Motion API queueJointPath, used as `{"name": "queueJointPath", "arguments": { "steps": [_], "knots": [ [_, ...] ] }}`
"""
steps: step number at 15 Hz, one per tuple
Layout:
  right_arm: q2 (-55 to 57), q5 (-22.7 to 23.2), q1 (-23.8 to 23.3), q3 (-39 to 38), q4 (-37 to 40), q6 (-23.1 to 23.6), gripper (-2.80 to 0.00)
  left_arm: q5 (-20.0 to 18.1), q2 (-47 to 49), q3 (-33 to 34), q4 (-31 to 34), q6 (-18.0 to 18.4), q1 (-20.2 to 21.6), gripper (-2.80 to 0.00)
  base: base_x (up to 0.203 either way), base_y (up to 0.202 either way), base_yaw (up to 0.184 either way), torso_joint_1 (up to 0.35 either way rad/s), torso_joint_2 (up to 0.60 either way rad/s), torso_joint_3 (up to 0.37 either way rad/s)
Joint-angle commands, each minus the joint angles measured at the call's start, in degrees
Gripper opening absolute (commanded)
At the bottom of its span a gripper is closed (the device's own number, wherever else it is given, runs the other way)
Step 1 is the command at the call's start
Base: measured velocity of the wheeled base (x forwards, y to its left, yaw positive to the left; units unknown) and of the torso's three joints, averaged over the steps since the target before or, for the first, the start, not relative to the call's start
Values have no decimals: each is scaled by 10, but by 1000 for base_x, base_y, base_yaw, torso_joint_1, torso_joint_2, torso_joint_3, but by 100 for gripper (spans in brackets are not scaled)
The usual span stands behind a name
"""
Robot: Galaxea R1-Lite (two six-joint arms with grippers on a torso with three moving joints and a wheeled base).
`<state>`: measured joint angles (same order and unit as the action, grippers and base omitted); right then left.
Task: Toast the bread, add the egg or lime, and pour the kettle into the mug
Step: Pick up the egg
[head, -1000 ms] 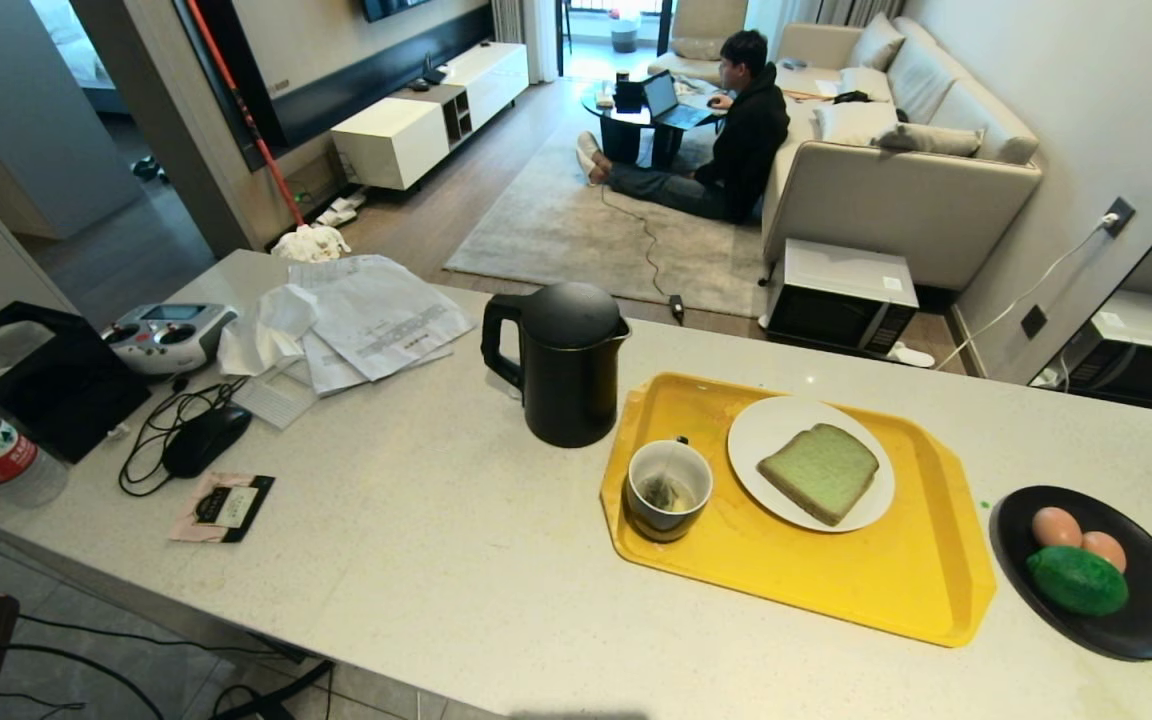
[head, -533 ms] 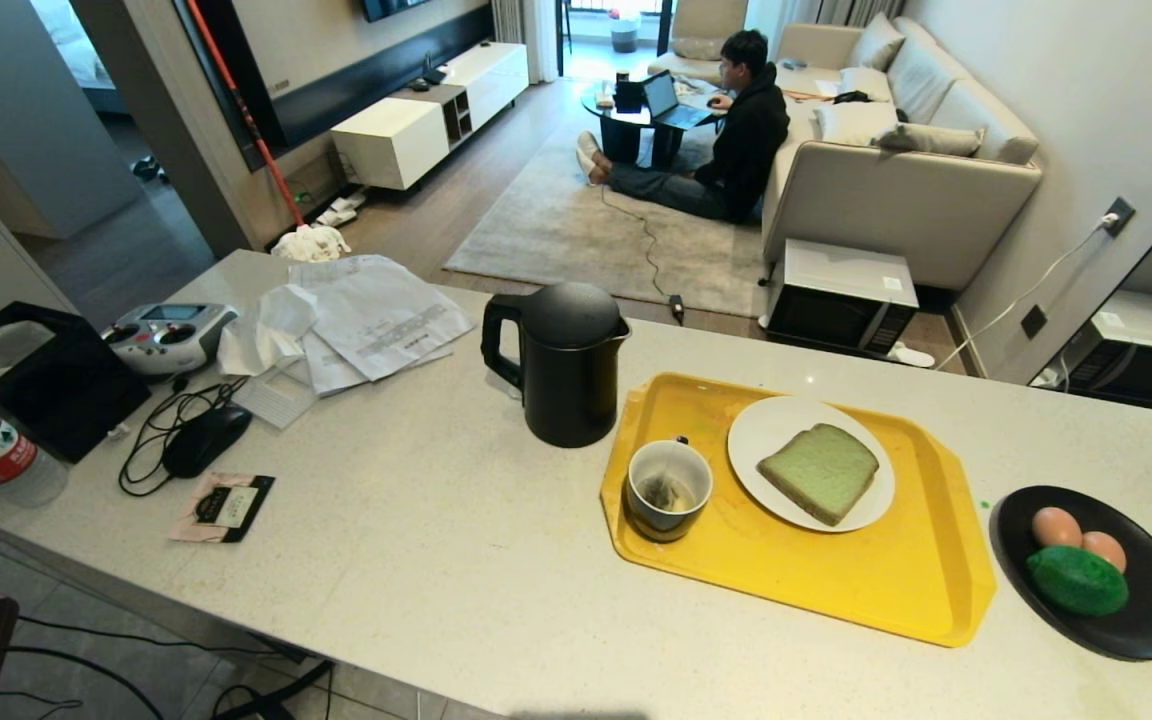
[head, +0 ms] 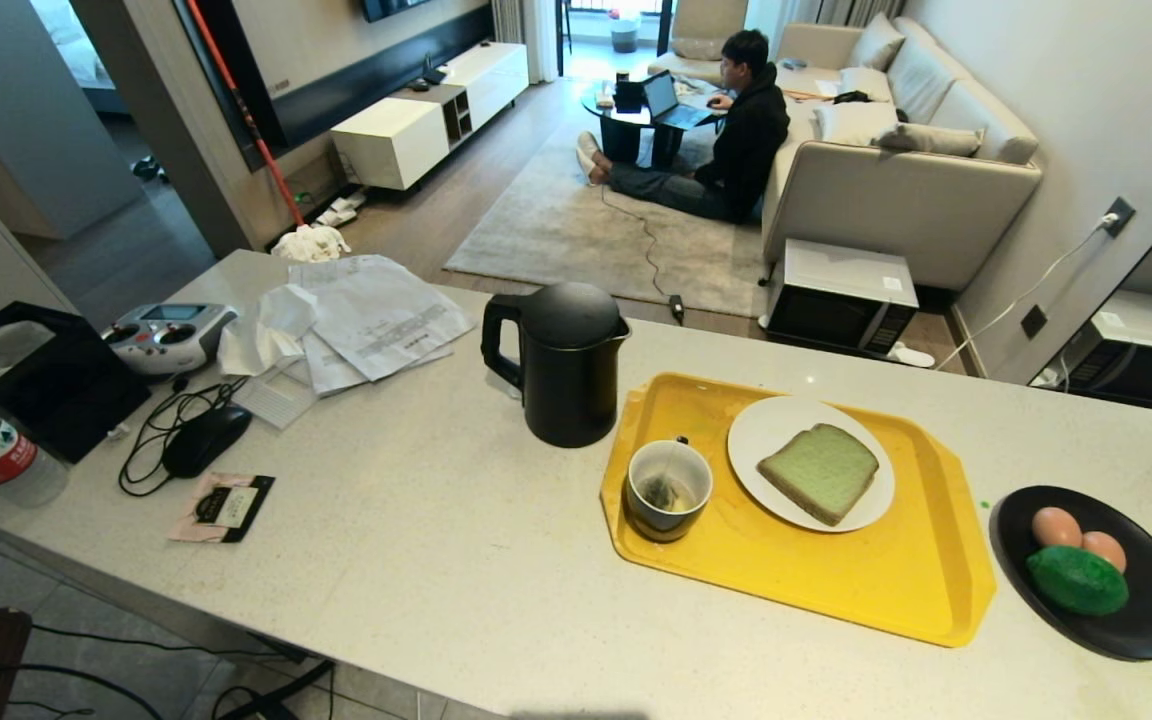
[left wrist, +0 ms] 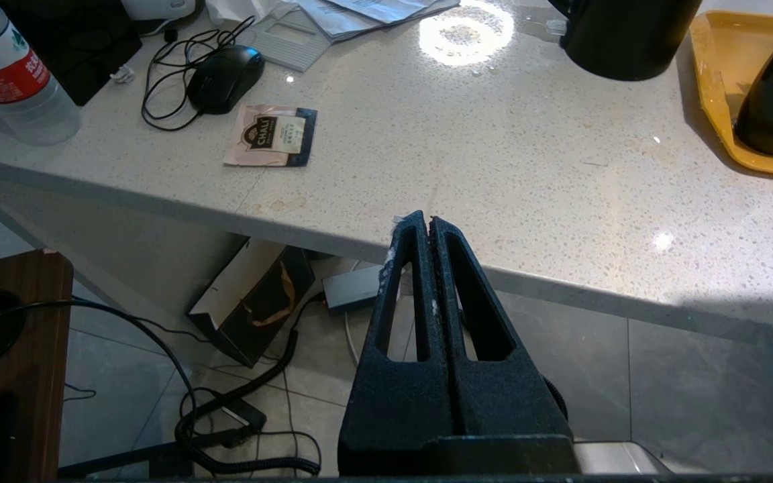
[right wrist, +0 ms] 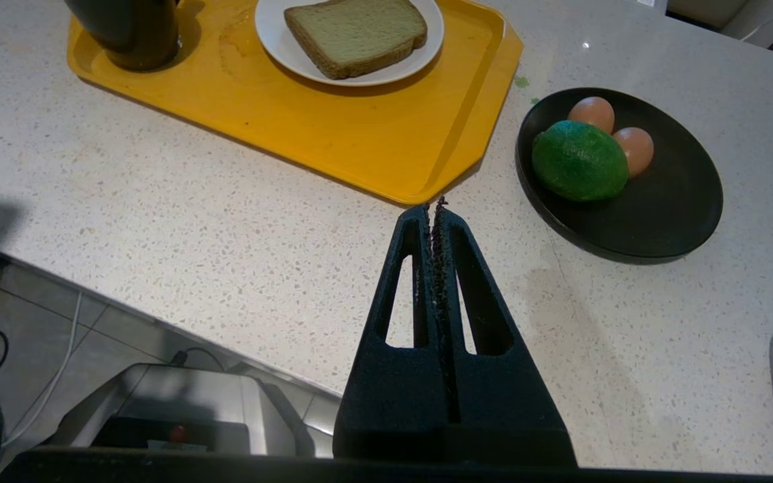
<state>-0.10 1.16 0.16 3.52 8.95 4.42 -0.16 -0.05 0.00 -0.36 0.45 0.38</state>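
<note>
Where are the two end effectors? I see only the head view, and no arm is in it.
Observer: The left end effector is shut and empty, pointing at the near edge of the speckled white stone counter.
Operator: And the right one?
Observer: The right end effector is also shut and empty, aimed at the near corner of the yellow plastic tray.
Operator: Is anything under the counter?
Observer: A paper bag with a brown handle is on the floor.

the kettle (head: 558, 360) stands on the counter (head: 416, 560) just left of the tray (head: 836, 590). on the tray the mug (head: 668, 490) sits left of a plate (head: 766, 435) bearing the bread (head: 820, 472). right of the tray, a dish (head: 1151, 620) holds the lime (head: 1077, 580) (two eggs (head: 1078, 538) behind it).
</note>
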Motion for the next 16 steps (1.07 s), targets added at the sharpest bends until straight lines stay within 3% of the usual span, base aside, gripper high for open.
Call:
{"name": "queueJointPath", "arguments": {
  "steps": [1,16],
  "knots": [
    [1,1,0,0,1,1,-280,0,0,0,0,0,1,-280,0,0,0,0,0,0],
    [1,1,0,0,0,1,-280,0,0,0,0,0,0,-280,0,0,0,0,0,0]
  ]
}}
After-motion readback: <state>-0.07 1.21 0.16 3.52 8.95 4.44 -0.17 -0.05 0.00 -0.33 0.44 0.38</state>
